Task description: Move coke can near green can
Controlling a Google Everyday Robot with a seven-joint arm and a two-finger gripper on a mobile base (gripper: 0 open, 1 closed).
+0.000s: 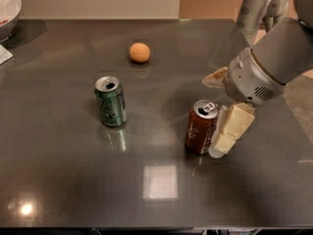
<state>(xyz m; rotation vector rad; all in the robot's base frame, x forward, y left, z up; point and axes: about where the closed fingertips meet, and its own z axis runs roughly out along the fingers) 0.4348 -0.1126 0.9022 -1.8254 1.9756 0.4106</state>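
Observation:
The coke can (199, 128), dark red-brown with a silver top, stands upright on the dark table (73, 180), right of centre. The green can (111, 102) stands upright to its left, about two can-widths away. My gripper (214, 115) comes in from the right and is open. Its pale near finger (231, 130) lies right against the coke can's right side. The far finger (214, 78) sits behind and to the right of the can. The can is not between closed fingers.
An orange ball (140, 52) lies behind the cans toward the back of the table. A white bowl (7, 11) sits at the far left corner, with a white paper edge (4, 56) below it. The table's right edge runs under my arm.

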